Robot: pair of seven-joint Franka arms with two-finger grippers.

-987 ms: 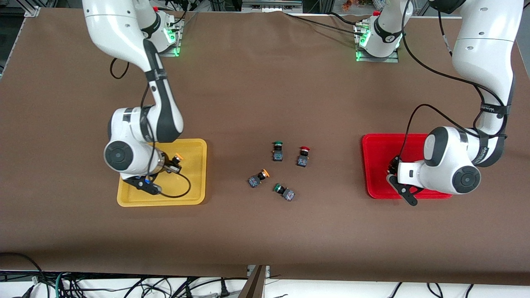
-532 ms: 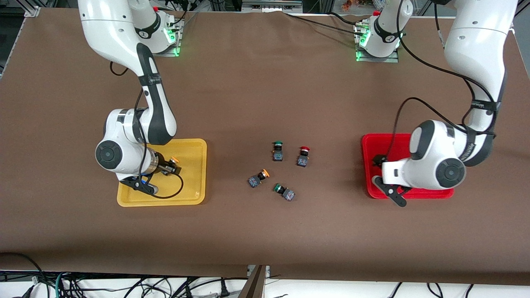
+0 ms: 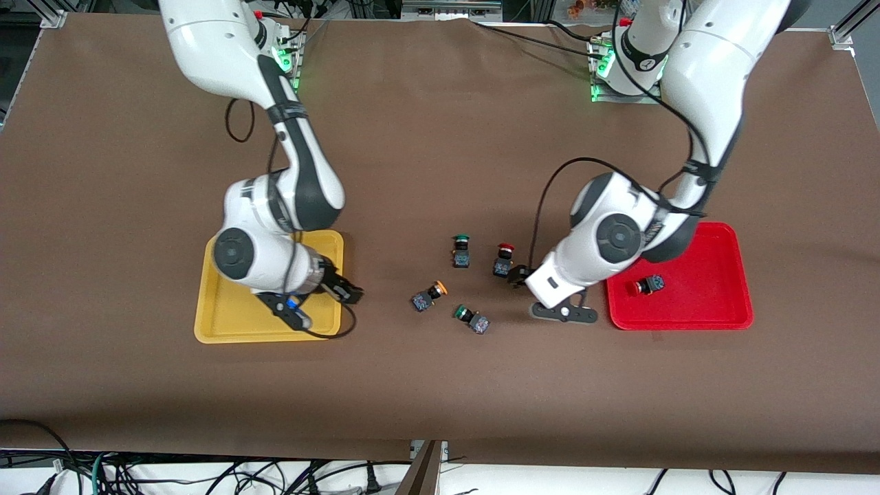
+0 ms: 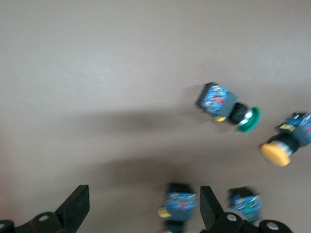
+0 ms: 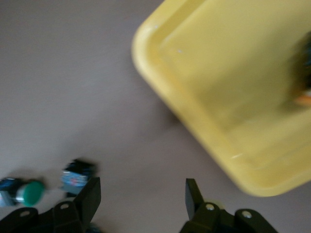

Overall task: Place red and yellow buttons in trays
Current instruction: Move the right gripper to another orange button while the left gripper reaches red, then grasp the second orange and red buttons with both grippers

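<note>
Front view: red button [image 3: 644, 286] lying in red tray [image 3: 715, 313], second red button [image 3: 503, 260] and yellow button [image 3: 429, 296] on table between trays, left gripper [image 3: 517, 275] beside second red button, right gripper [image 3: 346, 291] over yellow tray [image 3: 220, 323] edge; left wrist view: fingers [image 4: 77, 208] spread, empty, over brown table [image 4: 97, 73]; right wrist view: fingers [image 5: 90, 196] spread, empty, yellow tray corner beside them.

**Robot lab bench running a sorting trial**

Two white Franka arms are working from bases [image 3: 622, 65] bolted to metal plates and glowing with green status lights, marking this as a robotics laboratory. A brown mat [image 3: 426, 151] is covering the whole table, aluminium framing [image 3: 845, 24] is showing at its corners, and bundles of loose cables [image 3: 206, 474] are trailing under the edge nearest the front camera.
</note>
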